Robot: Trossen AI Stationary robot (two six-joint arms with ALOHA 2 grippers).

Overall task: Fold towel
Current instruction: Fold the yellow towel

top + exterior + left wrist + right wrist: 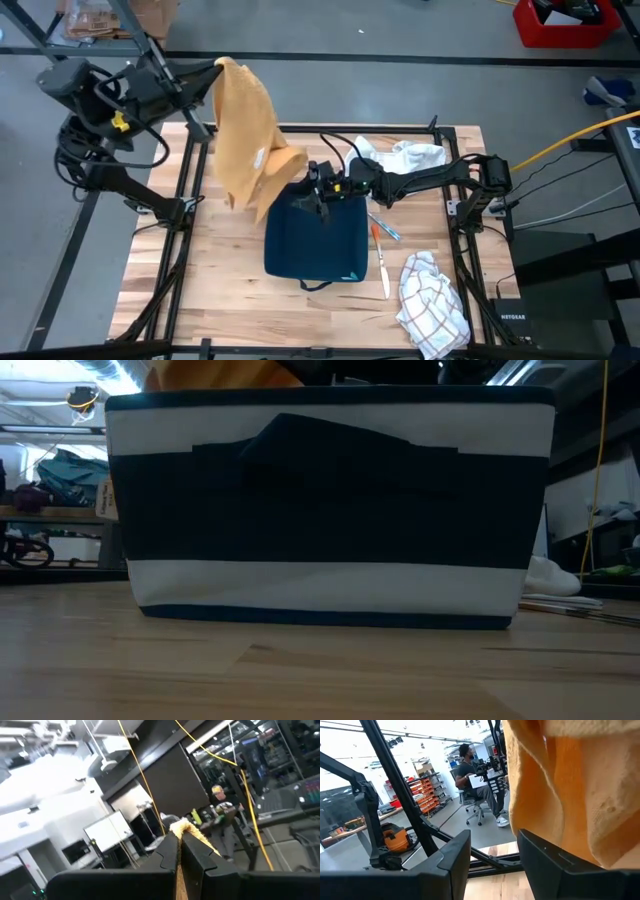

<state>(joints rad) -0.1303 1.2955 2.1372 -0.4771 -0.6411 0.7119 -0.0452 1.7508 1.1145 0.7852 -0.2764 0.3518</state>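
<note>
Readable writing: only "NETGEAR" on a dark box [511, 322] at the table's near right corner, high view. A small tag [260, 157] shows on the orange towel but its print is too small to read. A sign [106, 497] hangs in the room behind, low view, also unreadable.

Left gripper [214, 68]: raised at the table's far left corner, fingers pressed together on the top corner of the orange towel [243, 130]. In the left wrist view the two dark fingers [167, 854] meet with a tuft of the orange cloth [186, 828] poking out between the tips. Towel hangs down from that pinch, draped in loose folds, its lower end reaching the far left edge of the dark blue bin [318, 236] at mid table.

Right gripper [322, 192]: arm stretched across from the right side, gripper over the bin's far edge, just beside the towel's lower end. Fingers spread apart; in the right wrist view the orange towel [575, 785] hangs close in front, over the one finger [555, 865], and nothing shows clamped between them. Cannot tell if that finger touches the cloth.

Low view: the bin [330, 510] fills the pic, dark w/ white bands, a bit of orange above its rim.

Also on the wooden table [220, 290]: a white cloth [410, 155] at the far right, a checked cloth [432, 300] near right, a pen [385, 228] and other small tools beside the bin. A seated person [475, 780] shows in the room behind, right wrist view.
</note>
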